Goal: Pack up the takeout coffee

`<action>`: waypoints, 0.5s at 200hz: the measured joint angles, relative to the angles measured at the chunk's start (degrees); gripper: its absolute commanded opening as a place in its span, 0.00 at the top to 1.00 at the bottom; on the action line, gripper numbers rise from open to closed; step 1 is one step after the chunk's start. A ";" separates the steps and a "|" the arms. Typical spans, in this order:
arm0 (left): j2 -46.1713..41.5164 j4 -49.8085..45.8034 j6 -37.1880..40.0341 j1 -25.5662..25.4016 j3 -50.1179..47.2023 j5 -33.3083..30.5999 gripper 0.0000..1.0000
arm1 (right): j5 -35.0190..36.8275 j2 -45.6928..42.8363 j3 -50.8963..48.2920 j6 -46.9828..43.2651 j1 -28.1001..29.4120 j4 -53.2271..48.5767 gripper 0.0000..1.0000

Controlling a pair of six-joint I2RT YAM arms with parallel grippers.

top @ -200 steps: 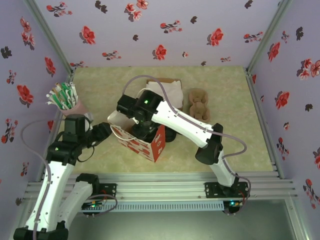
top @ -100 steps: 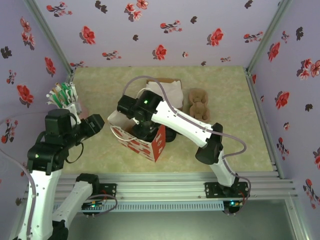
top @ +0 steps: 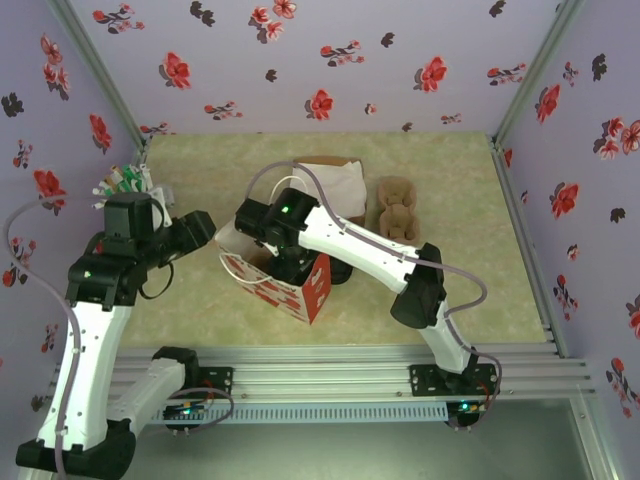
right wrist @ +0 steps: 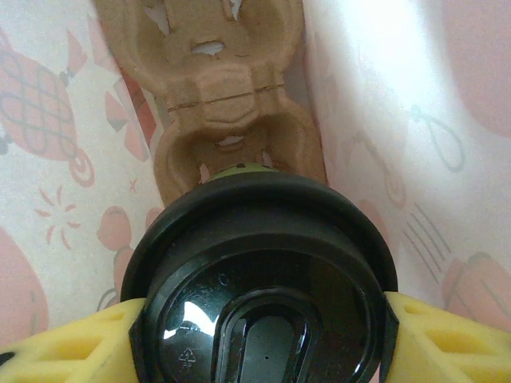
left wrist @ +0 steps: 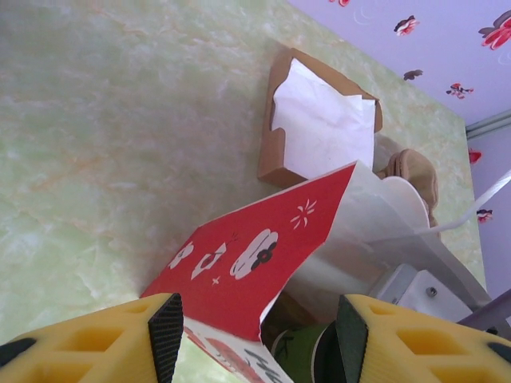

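One lidded cup is your concern here: the takeout coffee (right wrist: 257, 239) sits inside the red-and-white paper bag (top: 290, 288), and from the right wrist you look straight down on its round black lid (right wrist: 263, 327). A sliver of green cup wall shows at the lid's far edge. Your right gripper (right wrist: 257, 335) pinches the coffee, one yellow finger (right wrist: 68, 343) against the lid's left side and the other against its right. Just beyond the lid, lower in the bag, lies a brown pulp carrier (right wrist: 223, 88), its cup wells bare, with the bag's printed white walls on both sides of it.

From above, your right arm (top: 360, 240) reaches in from the right and bends down into the bag's open mouth. The bag stands near the middle of the table (top: 470, 290), its mouth tipped toward the left.

Your left gripper (left wrist: 255, 339) hangs to the left of the bag, apart from it, its fingers spread wide with nothing between them. Past them you see the bag's red flap and, behind the bag, a brown box of white napkins (left wrist: 323, 132). A second pulp carrier (top: 397, 210) lies just right of that box. At the left wall stands a bundle of sachets (top: 120, 188), just behind your left wrist.
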 measured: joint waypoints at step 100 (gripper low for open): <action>0.76 3.13 0.15 0.00 -0.90 0.15 0.45 | -1.84 0.00 -3.45 -1.31 -1.44 3.85 0.39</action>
